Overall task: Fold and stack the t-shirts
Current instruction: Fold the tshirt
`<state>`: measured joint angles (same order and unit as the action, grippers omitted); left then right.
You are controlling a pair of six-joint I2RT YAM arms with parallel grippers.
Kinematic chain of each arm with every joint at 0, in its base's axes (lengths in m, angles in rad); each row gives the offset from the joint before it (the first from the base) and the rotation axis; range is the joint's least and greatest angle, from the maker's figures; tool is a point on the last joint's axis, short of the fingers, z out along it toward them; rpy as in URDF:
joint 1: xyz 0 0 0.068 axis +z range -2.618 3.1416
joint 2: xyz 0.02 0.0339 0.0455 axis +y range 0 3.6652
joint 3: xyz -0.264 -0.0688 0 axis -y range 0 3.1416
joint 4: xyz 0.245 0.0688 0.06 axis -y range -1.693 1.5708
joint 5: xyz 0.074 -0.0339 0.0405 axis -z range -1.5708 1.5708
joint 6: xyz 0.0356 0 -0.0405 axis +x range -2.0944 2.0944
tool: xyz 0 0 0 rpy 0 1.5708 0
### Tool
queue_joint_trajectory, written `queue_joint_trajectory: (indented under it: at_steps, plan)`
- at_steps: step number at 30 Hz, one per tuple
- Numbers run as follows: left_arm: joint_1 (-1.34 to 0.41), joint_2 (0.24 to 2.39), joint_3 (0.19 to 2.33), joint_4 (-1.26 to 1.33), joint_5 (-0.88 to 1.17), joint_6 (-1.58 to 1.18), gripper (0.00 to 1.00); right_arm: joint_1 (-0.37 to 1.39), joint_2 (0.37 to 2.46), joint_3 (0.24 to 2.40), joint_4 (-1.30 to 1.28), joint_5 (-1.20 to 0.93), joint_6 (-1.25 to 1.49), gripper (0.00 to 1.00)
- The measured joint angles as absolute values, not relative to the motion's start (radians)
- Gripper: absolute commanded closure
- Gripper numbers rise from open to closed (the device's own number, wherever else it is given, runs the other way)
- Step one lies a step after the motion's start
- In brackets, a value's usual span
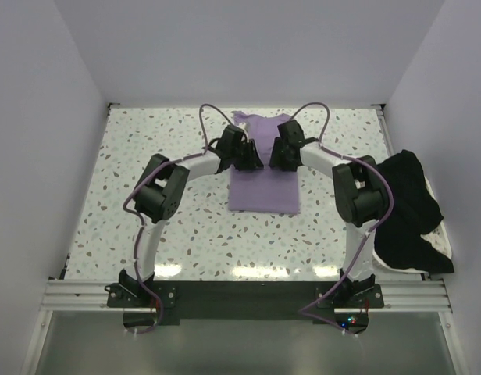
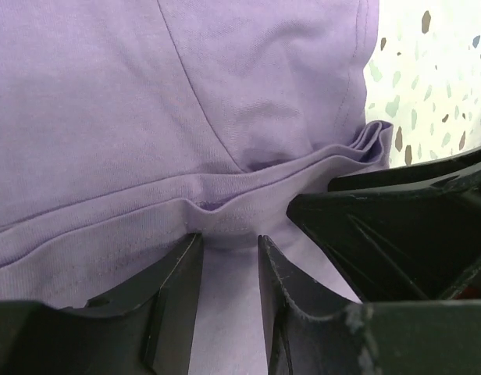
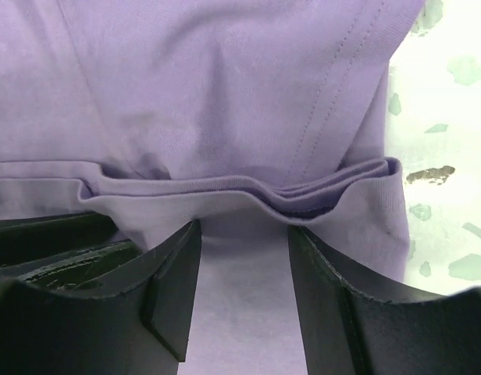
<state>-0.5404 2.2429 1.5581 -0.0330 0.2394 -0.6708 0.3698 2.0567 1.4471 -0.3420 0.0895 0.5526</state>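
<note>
The lavender t-shirt [image 1: 264,191] lies as a folded rectangle in the middle of the table, with its far part spread out beyond the two grippers. My left gripper [image 1: 248,160] and right gripper [image 1: 276,160] hover side by side over it. In the left wrist view the fingers [image 2: 229,241] stand apart just short of a stacked fold edge [image 2: 303,160], and flat fabric shows in the gap. The right gripper [image 3: 244,229] is wider apart before the same layered edge [image 3: 248,187], pinching nothing. The black t-shirt [image 1: 408,211] lies crumpled at the table's right edge.
A white cloth-like thing [image 1: 440,254] sticks out under the black t-shirt at the right. The speckled tabletop [image 1: 147,141] is walled in at the left, back and right. Both arm bases sit on the metal rail [image 1: 240,293] at the near edge.
</note>
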Motion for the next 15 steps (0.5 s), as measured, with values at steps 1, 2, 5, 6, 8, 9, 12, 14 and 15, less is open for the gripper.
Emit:
queue_joint_trajectory:
  at_steps: [1,2,5,6,8,9,12,14,15]
  plan:
    - [-0.539,2.238,1.547,-0.022,0.233,-0.674,0.61,0.375,2.057,1.447,-0.344,0.101,0.548,0.47]
    - [-0.540,2.230,1.530,-0.008,0.223,-0.681,0.61,0.382,2.057,1.447,-0.345,0.115,0.544,0.47]
    - [-0.544,2.190,1.464,0.018,0.187,-0.700,0.62,0.402,2.053,1.432,-0.335,0.150,0.537,0.47]
    - [-0.544,2.167,1.429,0.025,0.171,-0.711,0.62,0.410,2.048,1.422,-0.326,0.160,0.535,0.47]
    - [-0.544,2.125,1.370,0.031,0.148,-0.722,0.62,0.426,2.034,1.396,-0.310,0.173,0.534,0.47]
    - [-0.545,2.097,1.329,0.038,0.135,-0.727,0.62,0.435,2.026,1.383,-0.306,0.178,0.534,0.47]
    - [-0.547,2.027,1.228,0.054,0.110,-0.742,0.63,0.470,1.989,1.321,-0.277,0.189,0.542,0.47]
    - [-0.551,1.976,1.153,0.075,0.101,-0.749,0.63,0.494,1.948,1.260,-0.252,0.184,0.554,0.47]
    - [-0.553,1.948,1.111,0.086,0.096,-0.750,0.63,0.507,1.927,1.230,-0.244,0.183,0.562,0.47]
